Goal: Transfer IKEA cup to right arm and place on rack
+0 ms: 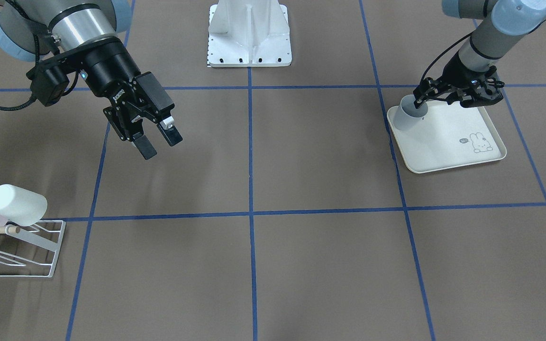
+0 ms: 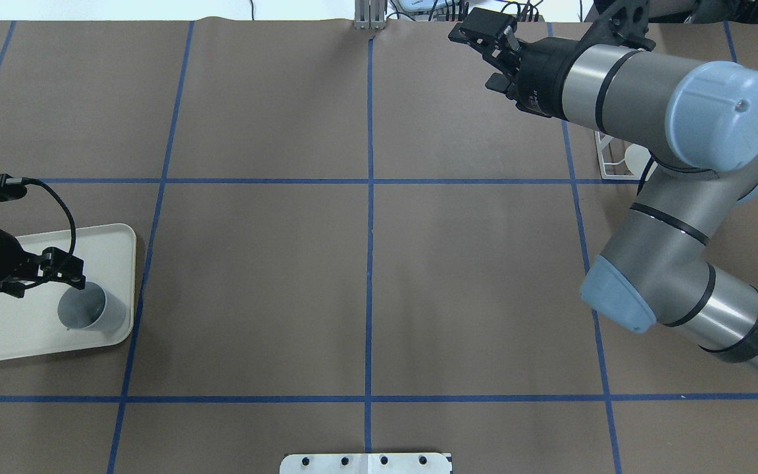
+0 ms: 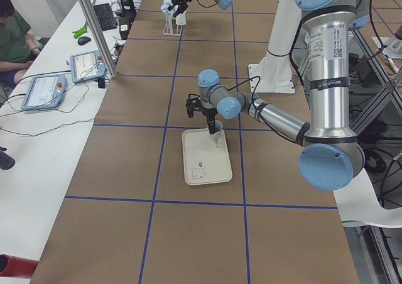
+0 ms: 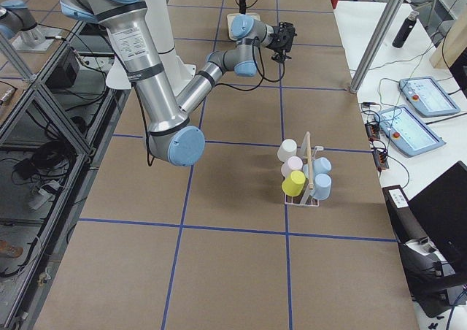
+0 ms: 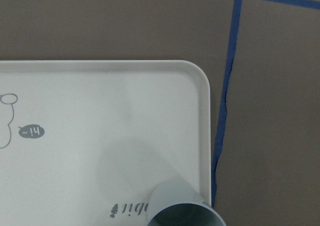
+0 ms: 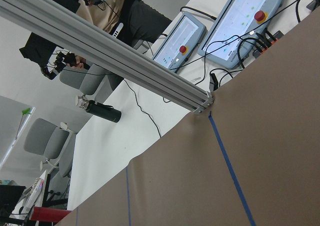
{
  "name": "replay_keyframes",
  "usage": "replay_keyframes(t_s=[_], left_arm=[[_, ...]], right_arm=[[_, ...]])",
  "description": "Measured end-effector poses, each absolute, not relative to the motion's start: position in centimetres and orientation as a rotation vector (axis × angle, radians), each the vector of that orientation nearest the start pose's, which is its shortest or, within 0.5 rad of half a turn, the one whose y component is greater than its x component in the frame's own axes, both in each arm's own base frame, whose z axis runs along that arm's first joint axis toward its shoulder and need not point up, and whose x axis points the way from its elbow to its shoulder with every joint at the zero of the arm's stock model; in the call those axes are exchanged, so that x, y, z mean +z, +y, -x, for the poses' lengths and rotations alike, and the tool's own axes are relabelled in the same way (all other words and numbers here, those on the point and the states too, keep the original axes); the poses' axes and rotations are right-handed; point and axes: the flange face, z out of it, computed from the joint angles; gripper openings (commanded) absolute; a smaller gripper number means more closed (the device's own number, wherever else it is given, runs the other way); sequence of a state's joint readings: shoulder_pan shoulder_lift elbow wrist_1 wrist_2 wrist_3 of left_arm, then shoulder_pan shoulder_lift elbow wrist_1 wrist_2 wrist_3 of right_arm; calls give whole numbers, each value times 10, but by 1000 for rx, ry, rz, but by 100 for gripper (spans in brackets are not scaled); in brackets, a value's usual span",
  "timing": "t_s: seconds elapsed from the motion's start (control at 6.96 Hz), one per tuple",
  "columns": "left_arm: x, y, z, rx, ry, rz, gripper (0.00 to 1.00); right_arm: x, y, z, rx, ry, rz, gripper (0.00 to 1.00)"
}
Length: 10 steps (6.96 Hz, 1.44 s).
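Observation:
The IKEA cup [image 1: 406, 118] is grey-blue and stands upright at the corner of the cream rabbit-print tray [image 1: 448, 154]. My left gripper [image 1: 440, 102] hangs over it, open. Both fingers are still above the cup's rim. From overhead the cup [image 2: 89, 309] sits just under that gripper [image 2: 47, 284]. The left wrist view shows mostly the tray, with the cup's rim [image 5: 185, 213] at the bottom edge. My right gripper [image 1: 159, 141] hovers open and empty above bare table. The white wire rack [image 1: 40, 246] holds several cups [image 4: 295, 171].
The robot's white base plate [image 1: 249, 35] is at the middle of the robot's side of the table. Blue tape lines cross the brown table cover. A person and control tablets [image 3: 44, 89] are at a side bench. My right arm's elbow [image 2: 721, 112] hides most of the rack from overhead.

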State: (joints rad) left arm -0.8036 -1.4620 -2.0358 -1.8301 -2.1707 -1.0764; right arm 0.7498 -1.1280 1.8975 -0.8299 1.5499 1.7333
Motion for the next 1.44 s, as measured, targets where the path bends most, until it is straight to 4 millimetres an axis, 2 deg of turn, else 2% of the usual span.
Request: replay_keyframes(t_s=[0.43, 0.57, 0.86, 1.01, 1.15, 1.29, 1.44], left_arm=[[478, -373, -272, -90, 794, 139, 98], [480, -371, -276, -83, 790, 145, 91], [483, -367, -282, -70, 784, 155, 43], [485, -366, -284, -66, 782, 159, 36], [486, -365, -287, -63, 780, 163, 23], [486, -364, -289, -59, 781, 166, 0], [484, -364, -290, -56, 785, 167, 0]], right_arm=[[184, -489, 327, 743, -1475, -466, 100], [185, -490, 329, 743, -1470, -465, 100], [185, -491, 329, 743, -1469, -466, 100], [186, -491, 329, 743, -1469, -466, 100], [186, -491, 329, 743, -1469, -466, 100], [186, -491, 329, 743, -1469, -465, 100], [186, -491, 329, 743, -1469, -466, 100]])
